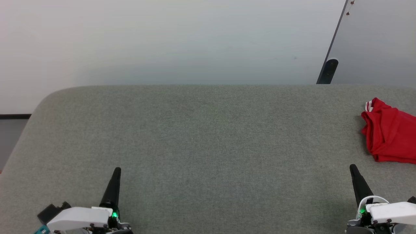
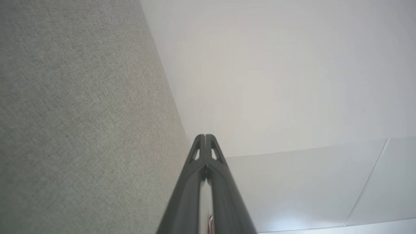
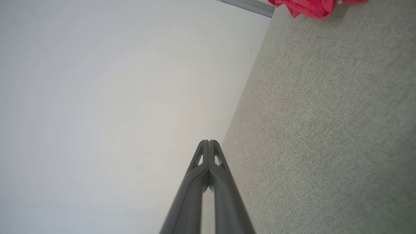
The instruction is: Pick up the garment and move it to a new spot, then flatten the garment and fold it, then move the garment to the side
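The garment (image 1: 390,133) lies folded in a red packet with a bit of red-white striped trim at the right edge of the grey fabric table (image 1: 195,136), partly cut off by the head view's border. Its red edge also shows at the top of the right wrist view as the garment (image 3: 312,6). My right gripper (image 1: 352,167) is shut and empty, hovering near the table's front right, a short way in front of the packet. My left gripper (image 1: 117,169) is shut and empty at the front left. Both wrist views show the fingertips pressed together: left gripper (image 2: 204,136), right gripper (image 3: 209,142).
A white wall (image 1: 162,42) rises behind the table's far edge. A dark post (image 1: 328,70) and a grey slanted panel (image 1: 377,42) stand at the back right. The table's left corner is rounded, with floor (image 1: 9,136) beyond it.
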`<state>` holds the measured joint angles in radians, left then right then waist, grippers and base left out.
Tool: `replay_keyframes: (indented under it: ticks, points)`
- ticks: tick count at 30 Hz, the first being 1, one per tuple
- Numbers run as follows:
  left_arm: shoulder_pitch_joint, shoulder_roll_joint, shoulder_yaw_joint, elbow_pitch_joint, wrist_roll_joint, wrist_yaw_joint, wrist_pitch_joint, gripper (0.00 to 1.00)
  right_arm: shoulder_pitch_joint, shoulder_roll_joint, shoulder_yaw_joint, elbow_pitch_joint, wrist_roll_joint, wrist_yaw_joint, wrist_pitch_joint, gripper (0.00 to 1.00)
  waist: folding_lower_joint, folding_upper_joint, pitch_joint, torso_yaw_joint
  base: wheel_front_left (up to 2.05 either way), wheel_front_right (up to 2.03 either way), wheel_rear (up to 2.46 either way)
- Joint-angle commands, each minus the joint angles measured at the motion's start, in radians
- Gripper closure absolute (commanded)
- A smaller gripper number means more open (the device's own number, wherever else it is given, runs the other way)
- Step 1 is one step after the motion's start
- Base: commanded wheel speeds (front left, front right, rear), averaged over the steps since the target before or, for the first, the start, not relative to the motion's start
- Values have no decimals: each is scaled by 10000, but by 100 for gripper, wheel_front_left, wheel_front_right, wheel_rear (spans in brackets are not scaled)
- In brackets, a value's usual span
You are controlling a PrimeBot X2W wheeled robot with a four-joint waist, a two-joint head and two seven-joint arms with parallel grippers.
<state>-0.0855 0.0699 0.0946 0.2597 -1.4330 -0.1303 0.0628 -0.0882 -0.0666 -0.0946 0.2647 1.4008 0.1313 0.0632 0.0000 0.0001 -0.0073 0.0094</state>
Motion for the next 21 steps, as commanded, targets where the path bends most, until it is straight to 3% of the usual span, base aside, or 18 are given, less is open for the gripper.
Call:
replay_keyframes:
  ticks: [1, 21]
  points:
    - [-154, -19, 44, -81, -205, -6, 63, 100, -169, 23, -64, -93, 224, -7, 76, 100, 0, -1, 6, -5, 0, 0, 0]
    - [-244, -167, 178, -146, -1429, -7, 419, 100, -246, 146, -182, -192, 1682, -9, 423, 100, 0, -1, 77, -69, 0, 0, 0]
